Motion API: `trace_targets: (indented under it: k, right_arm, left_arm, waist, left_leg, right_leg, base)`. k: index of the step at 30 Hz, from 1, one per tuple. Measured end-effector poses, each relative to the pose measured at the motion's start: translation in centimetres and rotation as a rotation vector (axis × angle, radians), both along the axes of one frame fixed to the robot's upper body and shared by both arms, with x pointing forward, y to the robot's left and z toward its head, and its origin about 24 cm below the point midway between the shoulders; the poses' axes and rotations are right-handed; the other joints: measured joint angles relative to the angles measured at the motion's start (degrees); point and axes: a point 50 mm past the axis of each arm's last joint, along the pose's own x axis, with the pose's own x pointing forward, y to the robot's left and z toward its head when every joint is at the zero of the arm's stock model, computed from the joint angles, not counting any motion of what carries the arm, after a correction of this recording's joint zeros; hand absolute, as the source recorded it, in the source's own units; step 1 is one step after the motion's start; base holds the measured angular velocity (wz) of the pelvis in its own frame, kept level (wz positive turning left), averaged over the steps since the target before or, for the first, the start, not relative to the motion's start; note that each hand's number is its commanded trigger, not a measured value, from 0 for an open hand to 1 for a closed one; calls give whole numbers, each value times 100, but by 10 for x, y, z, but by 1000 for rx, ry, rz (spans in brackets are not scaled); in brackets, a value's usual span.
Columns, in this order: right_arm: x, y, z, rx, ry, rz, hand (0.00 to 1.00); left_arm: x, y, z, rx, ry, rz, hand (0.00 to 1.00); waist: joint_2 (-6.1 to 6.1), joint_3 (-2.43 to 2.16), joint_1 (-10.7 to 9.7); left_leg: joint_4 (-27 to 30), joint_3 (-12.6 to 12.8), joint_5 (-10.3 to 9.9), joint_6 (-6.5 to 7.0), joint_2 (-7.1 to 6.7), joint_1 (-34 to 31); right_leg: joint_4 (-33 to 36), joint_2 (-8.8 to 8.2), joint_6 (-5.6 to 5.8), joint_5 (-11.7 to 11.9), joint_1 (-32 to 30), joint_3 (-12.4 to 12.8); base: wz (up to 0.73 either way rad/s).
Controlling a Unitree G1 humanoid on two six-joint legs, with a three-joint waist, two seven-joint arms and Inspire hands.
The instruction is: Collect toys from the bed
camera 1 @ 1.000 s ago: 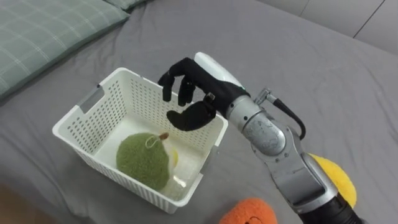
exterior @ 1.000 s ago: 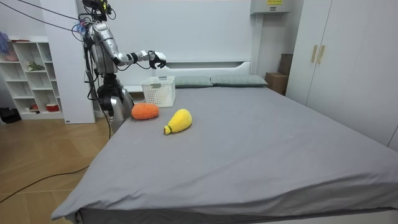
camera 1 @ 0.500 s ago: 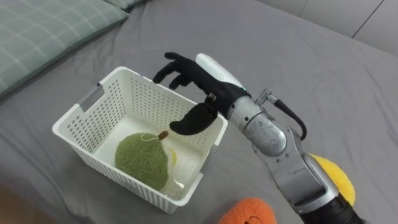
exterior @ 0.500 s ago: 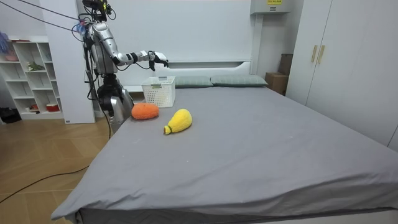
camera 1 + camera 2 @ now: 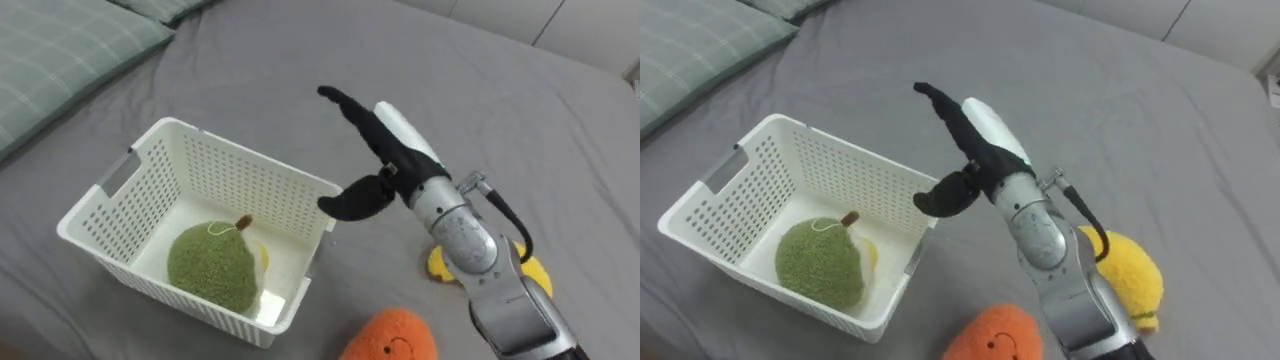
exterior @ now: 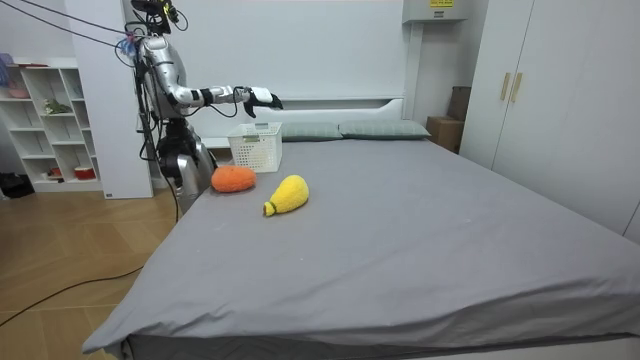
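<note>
A white slotted basket [image 5: 110, 190] stands on the grey bed and holds a green pear-shaped plush [image 5: 208, 265] with a bit of yellow beside it. My right hand [image 5: 380, 150] hovers just past the basket's right corner, open, fingers stretched straight and thumb spread, holding nothing. An orange plush [image 5: 390, 335] lies on the sheet near the front edge. A yellow plush [image 5: 520, 270] lies right of it, partly behind my forearm. In the room view I stand at the bed's corner with the right hand [image 6: 262, 97] held out above the basket [image 6: 256, 147].
A checked green pillow [image 5: 60, 50] lies at the far left of the bed. Grey sheet spreads wide to the right and beyond the basket. In the room view a white shelf unit [image 6: 50, 120] stands behind me and wardrobes [image 6: 560, 110] fill the room view's right.
My right hand has uncurled from shut to fully open and swung right, off the basket. The head camera has shifted, so the basket sits lower left in view.
</note>
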Motion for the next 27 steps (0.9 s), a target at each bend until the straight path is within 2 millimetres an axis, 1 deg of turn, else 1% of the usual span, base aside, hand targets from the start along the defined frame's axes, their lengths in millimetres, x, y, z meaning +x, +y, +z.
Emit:
trace_targets:
  k: [1, 2, 3, 6, 8, 10, 11, 13, 15, 16, 17, 18, 19, 20, 23, 24, 26, 27]
  right_arm:
    - [-1, -9, -1, -7, -3, -36, 0]
    - [-2, -13, -2, -9, -4, -52, 0]
    - [-2, -20, -3, -14, -7, -83, 0]
    - [-5, -36, -3, -13, -17, -147, 0]
    - [-6, -47, -4, -18, -22, -193, 0]
    - [-7, -59, -12, -24, 3, -248, 0]
    - [-7, -61, -14, -26, 12, -257, 0]
    - [-8, -69, -24, -33, 48, -290, 0]
    - [-9, -74, -33, -41, 81, -323, 0]
    - [-9, -77, -39, -45, 102, -339, 0]
    - [-10, -78, -42, -47, 112, -344, 0]
    - [-11, -81, -46, -50, 126, -357, 0]
    - [-11, -85, -49, -46, 134, -376, 0]
    - [-12, -87, -50, -47, 136, -387, 0]
    - [-12, -92, -54, -46, 126, -425, 0]
    - [-8, -93, -55, -50, 123, -431, 0]
    - [0, -95, -57, -56, 132, -443, 0]
    - [4, -96, -58, -60, 132, -458, 0]
  left_arm:
    - [-1, 0, 0, 3, -5, 11, 0]
    - [-2, 0, 0, 8, -6, 13, 0]
    - [-5, -1, -1, 15, -8, 15, 0]
    - [-13, -2, -2, 24, -3, 20, 0]
    - [-17, -4, -3, 27, 5, 32, 0]
    - [-21, -4, -4, 36, 9, 44, 0]
    - [-22, -3, -4, 39, 9, 48, 0]
    - [-25, -3, -4, 44, 15, 51, 0]
    - [-25, -3, -4, 45, 16, 50, 0]
    - [-26, -2, -4, 47, 20, 48, 0]
    - [-27, -2, -5, 48, 27, 43, 0]
    - [-29, -1, -5, 50, 33, 42, 0]
    - [-28, -1, -4, 51, 32, 43, 0]
    - [-27, -1, -4, 51, 29, 42, 0]
    - [-21, 0, -4, 44, 9, 53, 0]
    - [-14, 0, -3, 38, -12, 62, 0]
    - [-4, -2, -2, 15, -47, 93, 0]
    - [1, -3, -2, -1, -71, 110, 0]
  waist:
    - [19, -17, -59]
    - [15, -33, -78]
    - [32, -45, -160]
    - [32, -53, -325]
    - [26, -53, -365]
    - [-1, -57, -376]
    - [-12, -58, -402]
    - [-40, -56, -510]
    - [-90, -75, -537]
    - [-115, -57, -549]
    - [-119, -56, -551]
    - [-139, -65, -581]
    - [-158, -76, -589]
    - [-159, -76, -590]
    - [-146, -70, -607]
    - [-162, -65, -620]
    - [-86, 14, -626]
    - [-58, 29, -637]
  left_leg:
    - [-2, 53, 0, 1, 2, 19]
    - [-4, 91, -1, 2, 8, 37]
    - [-14, 144, -5, 8, 23, 79]
    - [-44, 222, -8, 9, 36, 123]
    - [-44, 288, -12, 9, 54, 139]
    - [-44, 396, -19, 2, 81, 196]
    - [-43, 427, -22, -1, 88, 202]
    - [-36, 436, -26, -4, 94, 180]
    - [-22, 439, -35, -4, 100, 99]
    - [-7, 443, -36, -4, 102, 70]
    - [-8, 448, -36, -4, 101, 50]
    - [-1, 458, -35, -4, 101, -11]
    - [16, 453, -35, -2, 102, -101]
    - [25, 454, -34, 0, 101, -137]
    - [120, 468, -34, 6, 106, -403]
    - [142, 491, -23, 20, 109, -507]
    - [170, 503, -18, 29, 111, -601]
    - [168, 509, -4, 48, 103, -693]
  right_leg:
    - [7, -2, 1, 2, 2, 15]
    - [9, 0, 1, 2, 2, 47]
    - [11, 6, 3, 7, 8, 128]
    - [20, 13, 1, 10, 5, 170]
    - [16, 26, -6, 26, -5, 203]
    - [15, 46, -16, 37, 1, 317]
    - [15, 50, -19, 40, 0, 324]
    - [13, 56, -24, 43, -16, 350]
    - [20, 60, -28, 55, -84, 354]
    - [20, 63, -29, 63, -105, 358]
    - [20, 65, -28, 65, -126, 363]
    - [23, 106, -27, 79, -202, 415]
    - [21, 111, -28, 100, -285, 434]
    - [20, 112, -28, 109, -313, 438]
    - [20, 112, -28, 169, -548, 460]
    - [20, 109, -30, 204, -645, 461]
    - [9, 103, -26, 241, -725, 459]
    - [17, 96, -23, 255, -821, 454]
  base:
    - [-12]
    - [-23]
    - [-23]
    - [-16]
    - [-18]
    - [-20]
    - [-15]
    - [-3]
    - [0]
    - [0]
    - [-6]
    - [-9]
    - [-9]
    - [-7]
    - [-3]
    - [-4]
    - [-6]
    - [-4]
